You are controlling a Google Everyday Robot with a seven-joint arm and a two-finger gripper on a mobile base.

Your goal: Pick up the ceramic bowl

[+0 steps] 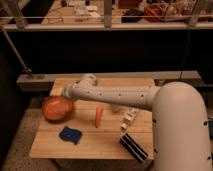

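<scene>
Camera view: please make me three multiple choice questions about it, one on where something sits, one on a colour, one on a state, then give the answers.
1. Where on the table is the ceramic bowl?
A. at its left edge
B. at its right front corner
C. in the middle of the back edge

2. What colour is the crumpled object in front of the bowl?
A. white
B. blue
C. green

3. How is the orange stick placed?
A. inside the bowl
B. hanging off the table edge
C. lying on the table

Answers:
1 A: the bowl sits by the left edge, with the gripper at its rim on the side nearest the arm.
2 B: it is plainly blue against the wood.
3 C: it lies on the wood mid-table, in front of the arm.
</scene>
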